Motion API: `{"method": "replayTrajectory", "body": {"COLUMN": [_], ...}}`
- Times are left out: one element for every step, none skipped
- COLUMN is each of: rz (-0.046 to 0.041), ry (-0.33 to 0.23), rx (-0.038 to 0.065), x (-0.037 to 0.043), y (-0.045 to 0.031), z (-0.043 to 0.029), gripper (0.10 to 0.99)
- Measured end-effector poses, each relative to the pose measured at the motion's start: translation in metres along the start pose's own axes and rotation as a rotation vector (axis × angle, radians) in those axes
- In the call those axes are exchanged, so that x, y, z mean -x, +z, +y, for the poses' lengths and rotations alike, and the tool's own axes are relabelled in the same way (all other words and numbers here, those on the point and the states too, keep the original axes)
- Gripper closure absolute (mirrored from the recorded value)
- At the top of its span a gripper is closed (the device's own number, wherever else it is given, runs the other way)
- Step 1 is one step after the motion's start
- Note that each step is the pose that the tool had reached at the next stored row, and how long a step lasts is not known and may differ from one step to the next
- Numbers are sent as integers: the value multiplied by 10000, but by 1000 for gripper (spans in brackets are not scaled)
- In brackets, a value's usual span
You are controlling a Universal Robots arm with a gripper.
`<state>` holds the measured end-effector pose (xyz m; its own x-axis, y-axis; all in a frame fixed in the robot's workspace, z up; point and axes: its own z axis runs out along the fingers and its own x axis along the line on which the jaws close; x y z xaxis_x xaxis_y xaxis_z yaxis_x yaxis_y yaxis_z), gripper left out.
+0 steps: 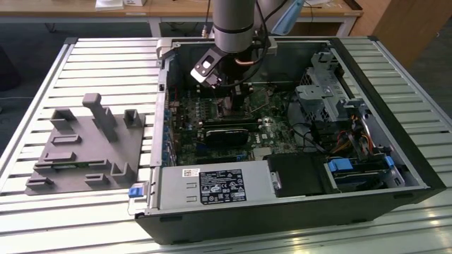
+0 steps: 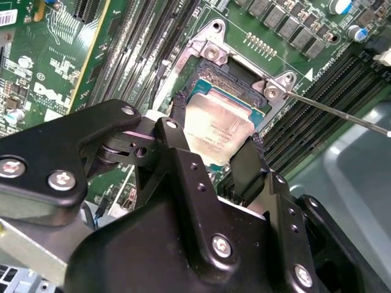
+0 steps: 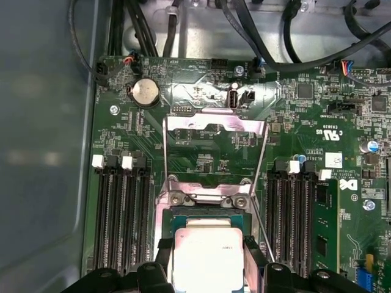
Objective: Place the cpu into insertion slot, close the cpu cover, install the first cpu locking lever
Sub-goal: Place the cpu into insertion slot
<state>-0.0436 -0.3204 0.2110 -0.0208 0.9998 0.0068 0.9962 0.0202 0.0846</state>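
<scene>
In both wrist views the cpu point(image 3: 208, 262) point(image 2: 223, 125), a flat silver-grey square, sits between my gripper's point(image 3: 208, 244) point(image 2: 217, 122) two black fingers point(image 3: 252, 259), which press on its opposite edges. It hangs at or just over the insertion slot point(image 3: 208, 215) point(image 2: 227, 78), a dark recess in the green motherboard point(image 1: 272, 135); whether it is seated I cannot tell. The cpu cover point(image 3: 183, 122) is swung open beyond the slot. Thin locking levers point(image 3: 165, 159) point(image 2: 336, 113) stand free at either side. In the exterior view my gripper point(image 1: 236, 89) reaches down into the open computer case.
Long black memory slots point(image 3: 122, 213) point(image 3: 293, 213) flank the socket closely. Cables point(image 3: 263, 36) run along the case wall behind the board. A power supply point(image 1: 211, 185) and a drive cage point(image 1: 325, 90) crowd the case. A grey fixture block point(image 1: 84, 143) lies on the slatted table.
</scene>
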Motion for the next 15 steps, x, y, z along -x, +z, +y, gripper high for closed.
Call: {"method": "replayTrajectory", "body": {"rz": [-10,-14,-14,-15,-17,-18,-21,-24,-27,-29,-29,-30,-31,-32,-32], "ry": [-1,-1,7,19,47,75,107,137,166,188,199,209,223,235,245], "rx": [-1,-3,-11,-26,-31,-32,-32,-33,-33,-33,-33,-33,-35,-37,-37], "x": [0,0,-1,-1,-1,-1,-1,-1,-1,-1,-1,-1,-1,-1,-1], "y": [6,14,23,31,39,47,53,59,65,71,76,84,91,98,106], "z": [0,-1,-2,-2,-3,-4,-4,-5,-5,-6,-7,-7,-8,-9,-9], "gripper": [545,545,545,545,545,545,545,545,545,545,545,545,545,545,545]}}
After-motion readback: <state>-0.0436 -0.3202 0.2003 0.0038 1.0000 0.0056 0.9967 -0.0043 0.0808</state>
